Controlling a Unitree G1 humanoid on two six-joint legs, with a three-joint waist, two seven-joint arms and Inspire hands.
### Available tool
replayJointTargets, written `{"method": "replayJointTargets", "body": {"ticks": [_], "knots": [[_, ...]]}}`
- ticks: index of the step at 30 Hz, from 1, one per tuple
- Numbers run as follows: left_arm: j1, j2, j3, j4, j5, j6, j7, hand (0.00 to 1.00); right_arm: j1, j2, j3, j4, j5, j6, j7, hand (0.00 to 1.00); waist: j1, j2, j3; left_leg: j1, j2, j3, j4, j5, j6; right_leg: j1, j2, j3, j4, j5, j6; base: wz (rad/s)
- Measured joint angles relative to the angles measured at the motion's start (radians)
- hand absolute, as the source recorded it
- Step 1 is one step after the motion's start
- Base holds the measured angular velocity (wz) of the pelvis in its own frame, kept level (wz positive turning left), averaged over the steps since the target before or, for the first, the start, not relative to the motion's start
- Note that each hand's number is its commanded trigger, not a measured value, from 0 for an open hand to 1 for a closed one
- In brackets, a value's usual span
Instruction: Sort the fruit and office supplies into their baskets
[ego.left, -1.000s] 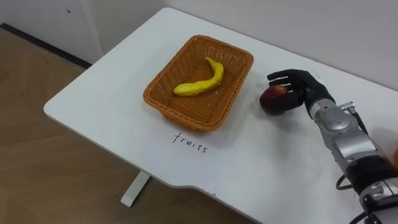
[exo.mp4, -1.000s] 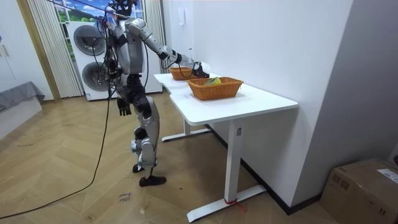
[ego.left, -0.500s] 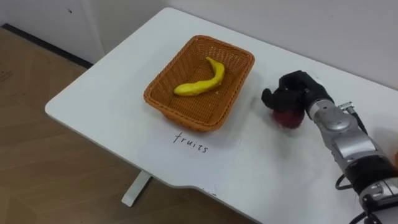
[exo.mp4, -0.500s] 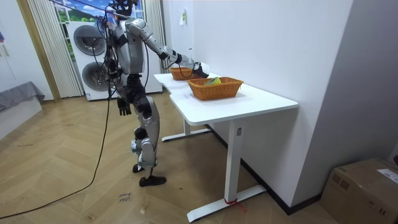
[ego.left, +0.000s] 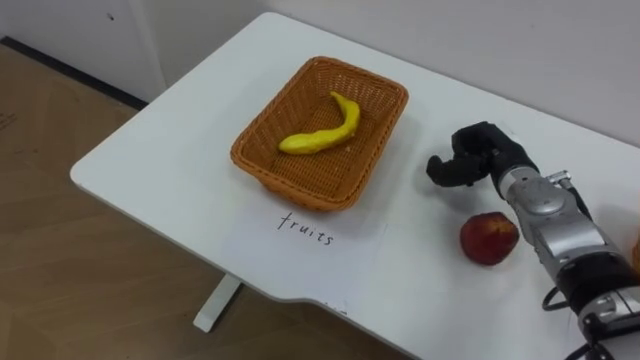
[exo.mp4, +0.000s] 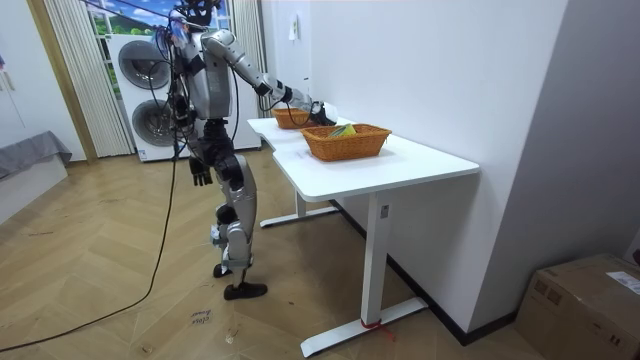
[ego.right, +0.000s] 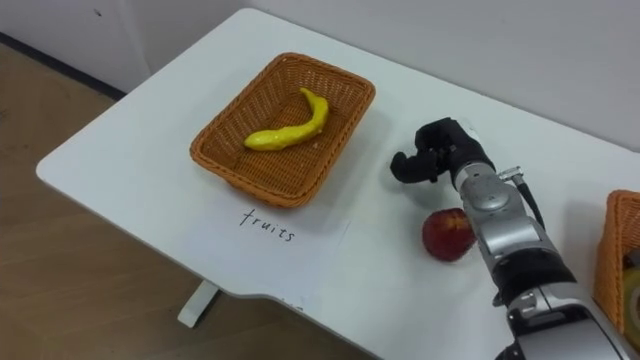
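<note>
A red apple (ego.left: 489, 238) lies on the white table (ego.left: 170, 140), close beside my right forearm and apart from the fingers. My right hand (ego.left: 470, 158) hovers just beyond it, to the right of the fruit basket (ego.left: 262, 165), with its fingers curled and nothing in them. The brown wicker basket holds a yellow banana (ego.left: 322, 130). In the room view I stand at the table's long side with the right arm stretched over it, and my left hand (exo.mp4: 199, 172) hangs by my thigh.
A paper sheet with handwriting (ego.left: 308, 228) lies in front of the fruit basket. A second wicker basket (ego.right: 622, 260) shows at the right edge. The table's front edge (ego.left: 260, 285) runs close below the paper. A cardboard box (exo.mp4: 585, 300) stands on the floor far off.
My right hand curled over the apple, then the apple slipped out toward me. It now rests on the table by my forearm, and the hand is curled with nothing in it.
</note>
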Motion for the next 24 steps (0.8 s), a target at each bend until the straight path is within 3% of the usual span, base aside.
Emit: {"method": "replayJointTargets", "body": {"ticks": [2,3,5,18,24], "knots": [[0.000,0.000,0.000,0.000,0.000,-0.003,0.000,0.00,0.000,0.000,0.000,0.000,0.000,0.000,0.000,1.00,0.000,-0.001,0.0001,0.000,0.000,0.000,0.000,0.000,0.000,0.000,0.000,0.000,0.000,0.000,0.000,0.00],[0.000,0.000,0.000,0.000,0.000,-0.005,0.000,0.00,0.000,0.000,0.000,0.000,0.000,0.000,0.000,0.73,0.000,-0.002,-0.0001,0.000,0.000,0.000,0.000,0.000,0.000,0.000,0.000,0.000,0.000,0.000,0.000,0.00],[0.000,0.000,0.000,0.000,0.000,-0.006,0.000,0.00,0.000,0.000,0.000,0.000,0.001,0.000,0.000,0.00,-0.001,-0.003,-0.0005,0.000,0.000,0.000,0.000,0.000,0.000,0.001,0.000,0.000,0.000,0.000,0.000,0.00],[-0.004,0.001,-0.011,0.000,-0.008,-0.006,-0.003,0.00,0.001,0.000,-0.001,-0.018,0.008,0.000,-0.037,0.00,-0.015,-0.004,0.0001,-0.004,0.000,0.002,0.006,0.000,0.000,-0.002,0.000,0.003,-0.002,0.000,0.000,0.00],[-0.023,0.000,-0.011,0.002,-0.002,-0.006,0.000,0.00,0.027,0.000,-0.001,-0.135,0.054,-0.006,-0.069,0.00,-0.028,0.012,-0.0036,0.001,0.001,0.010,0.000,0.000,0.000,0.000,0.007,0.005,-0.002,0.000,0.000,-0.01]]}}
